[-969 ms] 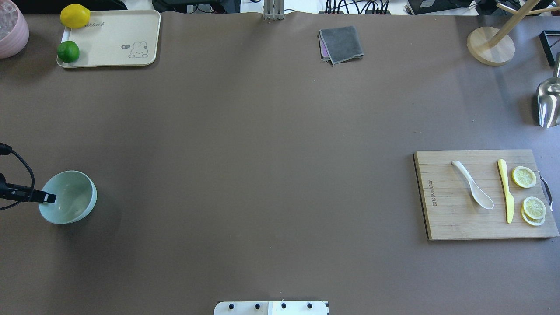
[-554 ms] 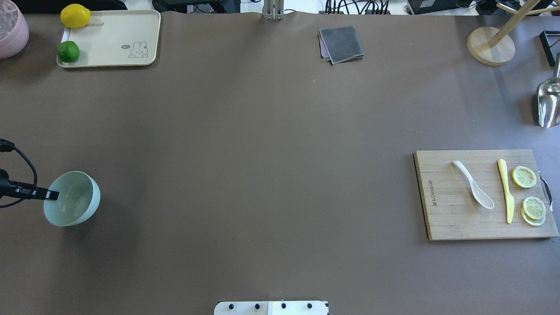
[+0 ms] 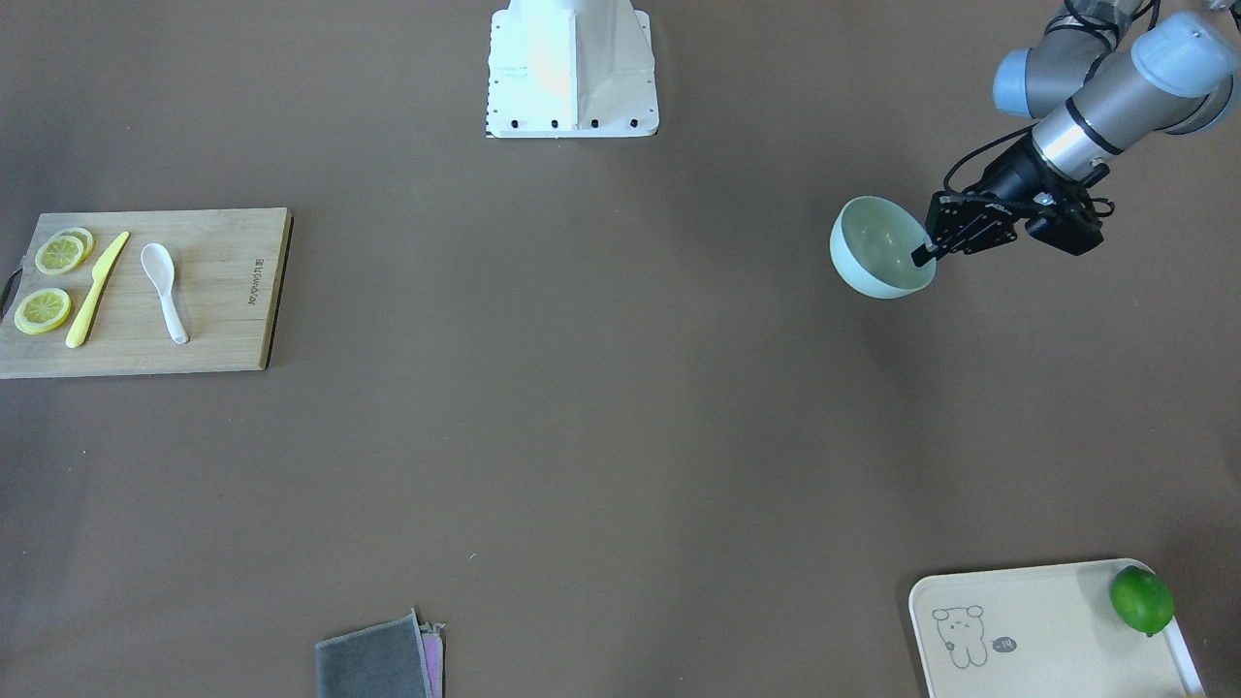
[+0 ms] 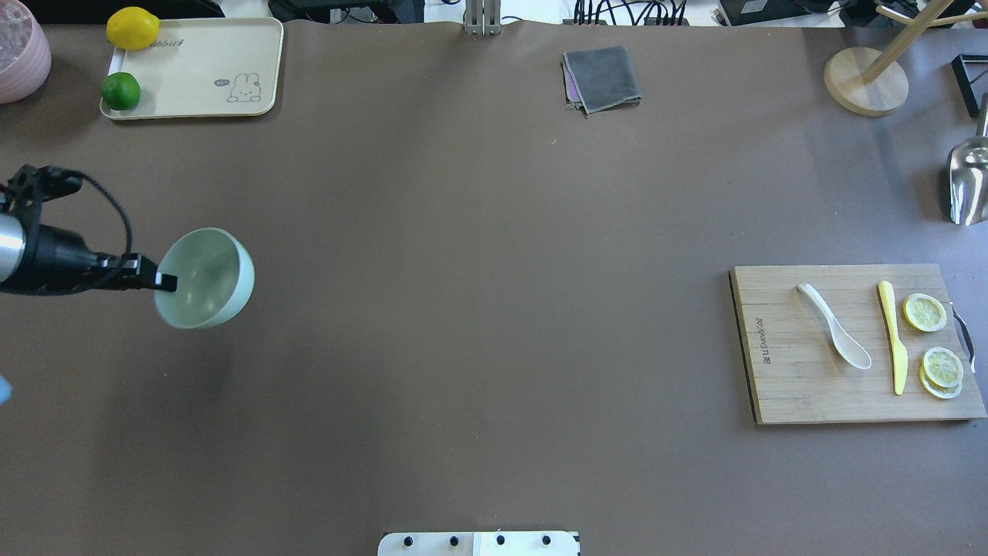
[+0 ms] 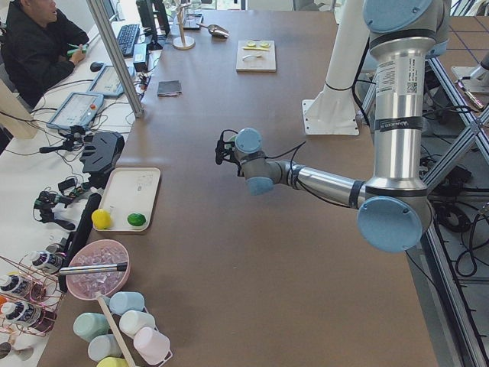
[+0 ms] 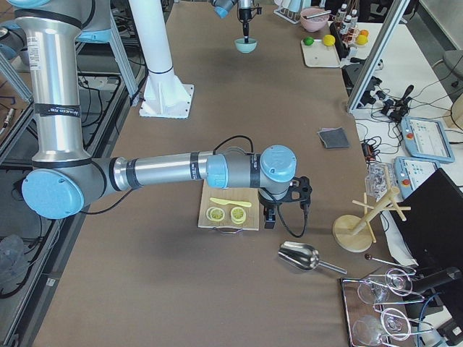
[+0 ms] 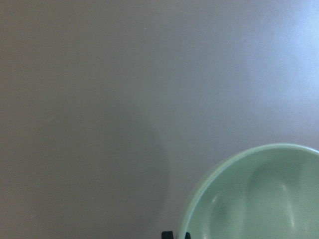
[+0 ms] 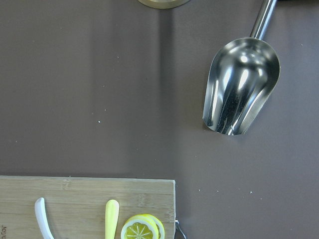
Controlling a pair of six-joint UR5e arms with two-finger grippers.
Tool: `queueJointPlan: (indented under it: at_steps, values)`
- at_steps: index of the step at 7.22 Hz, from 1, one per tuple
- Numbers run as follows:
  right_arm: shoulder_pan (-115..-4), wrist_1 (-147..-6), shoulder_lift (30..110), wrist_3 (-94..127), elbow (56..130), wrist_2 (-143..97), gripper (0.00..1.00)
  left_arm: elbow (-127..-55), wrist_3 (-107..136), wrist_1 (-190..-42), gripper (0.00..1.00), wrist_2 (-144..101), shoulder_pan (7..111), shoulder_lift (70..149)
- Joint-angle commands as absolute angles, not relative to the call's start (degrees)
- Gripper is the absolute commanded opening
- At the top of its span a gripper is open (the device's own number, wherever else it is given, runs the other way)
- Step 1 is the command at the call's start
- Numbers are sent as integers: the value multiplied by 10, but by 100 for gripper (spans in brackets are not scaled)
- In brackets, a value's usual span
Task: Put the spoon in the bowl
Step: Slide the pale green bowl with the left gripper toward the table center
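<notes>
The bowl (image 4: 212, 274) looks smooth with a soft sheen. The spoon (image 4: 834, 325) is glossy white. The knife (image 4: 891, 336) looks like yellow plastic. The cutting board (image 4: 810, 386) is slatted wood with visible grain. The scoop (image 8: 241, 89) is polished, mirror-bright metal. The folded cloth (image 4: 602, 77) is grey fabric. The table (image 4: 494, 309) is matt brown.

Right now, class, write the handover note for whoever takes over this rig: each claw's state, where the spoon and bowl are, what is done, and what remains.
Left claw: shut on the rim of the bowl, which seems held clear of the table.
Right claw: by the cutting board; whether it is open or shut cannot be told.
Spoon: lying on the board beside the yellow knife, not gripped.
Done: bowl grasped.
Left: pick up the spoon and put it in the bowl.
</notes>
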State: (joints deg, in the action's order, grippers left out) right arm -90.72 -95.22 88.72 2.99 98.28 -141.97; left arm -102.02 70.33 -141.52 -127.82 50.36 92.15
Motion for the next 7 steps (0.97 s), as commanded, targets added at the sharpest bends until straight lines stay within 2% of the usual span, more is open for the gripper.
queueJointPlan:
  at_steps: [1, 3, 5, 7]
  values:
    - [-907, -951, 887, 25, 988, -1419, 100, -1035, 753, -1182, 0, -1200, 482, 1107]
    - [-906, -952, 889, 27, 988, -1420, 100, -1024, 798, -1085, 0, -1062, 349, 1195]
    - [-903, -952, 890, 31, 988, -1420, 100, -960, 848, -1078, 0, -1013, 299, 1253]
    - [-895, -952, 889, 33, 989, -1419, 100, -932, 864, -1078, 0, -975, 265, 1281]
